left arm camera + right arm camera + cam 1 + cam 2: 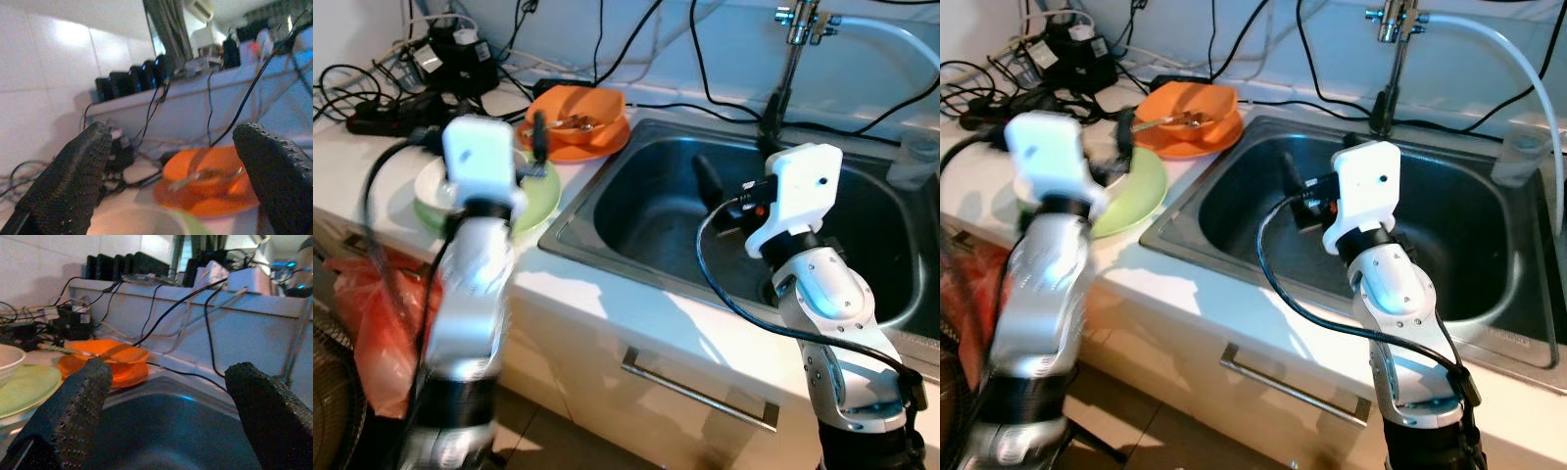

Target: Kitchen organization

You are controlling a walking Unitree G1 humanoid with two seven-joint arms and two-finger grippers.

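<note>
Two claws are up, both with fingers apart and holding nothing. Left claw (171, 186) hovers over the green plate (533, 201) on the desk (597, 294), just beside the sink (636, 250); right claw (166, 426) reaches over the sink basin. An orange bowl (576, 108) with cutlery on an orange plate sits behind the green plate. My worry: the left arm looks blurred, so a hasty reach could knock the stacked dishes. Tangled cables (372, 98) crowd the desk beyond the plate, and the faucet (793, 59) stands behind the sink.

Head stereo pair looks down on counter and sink (724, 211). Wrist cameras sit low, facing the far wall; all share the orange bowl (208, 176).
</note>
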